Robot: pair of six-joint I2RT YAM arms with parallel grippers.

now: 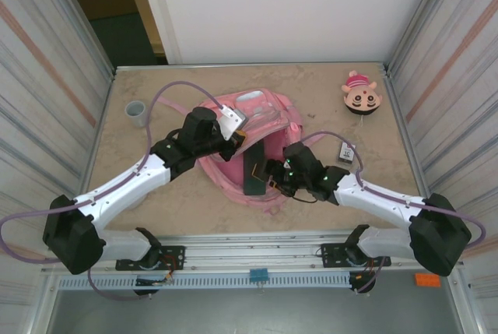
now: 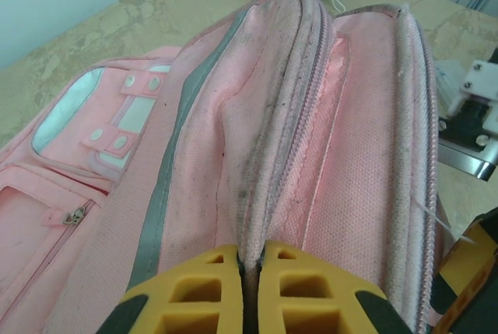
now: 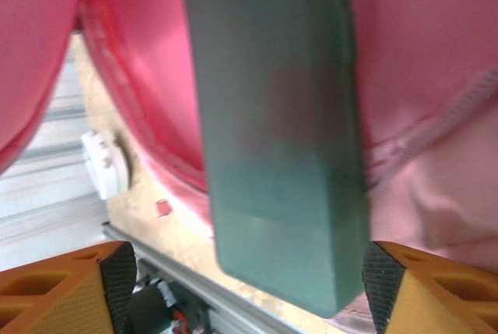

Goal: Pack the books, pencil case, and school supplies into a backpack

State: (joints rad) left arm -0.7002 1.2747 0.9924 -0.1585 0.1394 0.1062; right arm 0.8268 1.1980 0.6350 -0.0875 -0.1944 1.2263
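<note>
The left gripper [image 2: 250,268] is clamped shut on the zip rim of the large soft pink backpack [image 1: 261,110], evidently to hold the main compartment's mouth open. The flat, long, dark green pencil case [image 3: 272,139] sits in that mouth with its near end projecting. The right gripper [image 3: 249,272] straddles this end, jaws apart with a gap on one side, probably to guide it. Further right, the tiny pale bluish-grey supply item [image 1: 348,151] lies unpacked.
</note>
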